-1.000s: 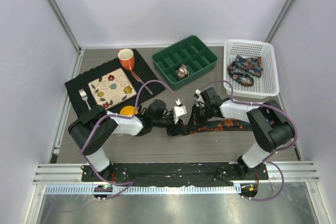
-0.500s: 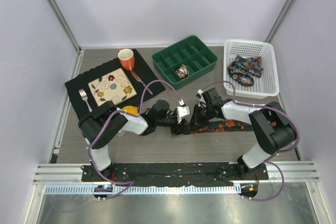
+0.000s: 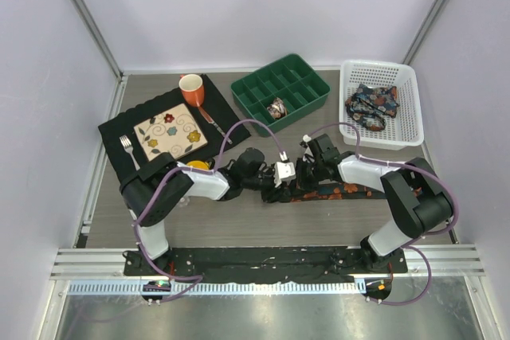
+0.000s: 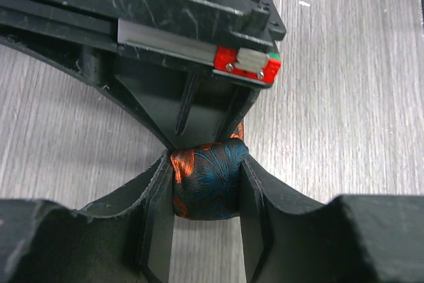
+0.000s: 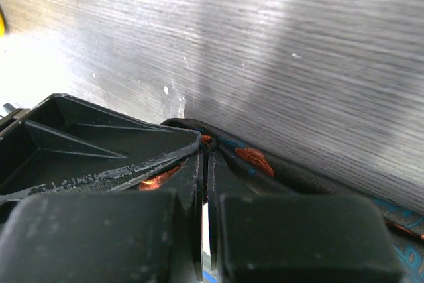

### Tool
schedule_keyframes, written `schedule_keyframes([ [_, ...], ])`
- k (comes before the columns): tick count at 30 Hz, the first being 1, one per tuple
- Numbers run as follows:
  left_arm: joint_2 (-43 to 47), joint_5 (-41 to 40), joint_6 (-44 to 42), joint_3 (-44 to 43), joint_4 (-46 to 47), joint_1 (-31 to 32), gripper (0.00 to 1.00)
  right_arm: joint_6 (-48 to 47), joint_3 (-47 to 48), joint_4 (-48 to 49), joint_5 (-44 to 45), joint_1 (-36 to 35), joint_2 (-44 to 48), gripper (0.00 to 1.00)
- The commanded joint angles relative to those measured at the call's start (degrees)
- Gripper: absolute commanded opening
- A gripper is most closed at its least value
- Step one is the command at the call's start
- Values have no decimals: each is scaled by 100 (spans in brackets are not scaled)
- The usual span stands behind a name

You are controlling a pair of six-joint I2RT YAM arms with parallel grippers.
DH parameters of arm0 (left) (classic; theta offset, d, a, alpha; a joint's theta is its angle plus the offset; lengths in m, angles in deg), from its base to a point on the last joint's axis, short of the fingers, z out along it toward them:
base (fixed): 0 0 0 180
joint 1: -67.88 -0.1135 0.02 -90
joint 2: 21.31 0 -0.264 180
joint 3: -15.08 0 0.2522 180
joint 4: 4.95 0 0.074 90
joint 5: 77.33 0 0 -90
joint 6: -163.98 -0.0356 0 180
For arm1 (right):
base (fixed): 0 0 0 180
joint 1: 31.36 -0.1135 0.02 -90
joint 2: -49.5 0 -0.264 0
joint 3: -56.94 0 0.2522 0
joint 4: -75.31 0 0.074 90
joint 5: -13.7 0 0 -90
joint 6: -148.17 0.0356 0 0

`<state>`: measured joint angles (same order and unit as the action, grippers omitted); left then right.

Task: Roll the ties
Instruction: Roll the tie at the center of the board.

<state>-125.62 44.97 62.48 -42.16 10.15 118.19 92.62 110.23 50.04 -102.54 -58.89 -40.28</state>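
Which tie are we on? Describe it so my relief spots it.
Look at the table, under the right arm, on the side away from the green divided tray. The tie lies there as a dark strip with orange print, its left end coiled in the left hand. The tray's coil and the bundle in the white basket lie untouched.

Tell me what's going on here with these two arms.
Both arms are working on one tie mid-table. The left gripper holds its rolled end as a small coil between its fingers, while the right gripper is shut, pinching the fabric right beside it. The unrolled tail lies flat on the table toward the right. A rolled tie sits in the green tray, and a loose tie lies in the white basket.
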Motion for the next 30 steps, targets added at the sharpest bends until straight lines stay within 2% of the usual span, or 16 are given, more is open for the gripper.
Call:
schedule_keyframes([
  [1,-441,-918,-694,-2,-2076,129,26,-106,-112,88,576,-87,39,1],
  [2,-397,-935,-738,-28,-2199,129,20,-115,-77,44,567,-42,100,1],
  [5,-362,-1040,-827,-55,-2473,120,12,-80,20,-79,541,220,267,5],
  [8,-554,-1260,-827,-282,-2710,155,9,-88,160,-325,523,484,522,15],
  [13,-801,-1463,-818,-468,-2869,190,7,-229,336,-887,567,775,1014,27],
  [18,-916,-1551,-827,-582,-3106,225,7,-229,372,-1152,183,1012,1296,33],
  [24,-959,-1446,-941,-696,-3308,252,11,0,143,-766,-575,1013,1323,49],
  [30,-1012,-1349,-1134,-802,-3492,252,13,-115,134,-406,-839,978,989,47],
])
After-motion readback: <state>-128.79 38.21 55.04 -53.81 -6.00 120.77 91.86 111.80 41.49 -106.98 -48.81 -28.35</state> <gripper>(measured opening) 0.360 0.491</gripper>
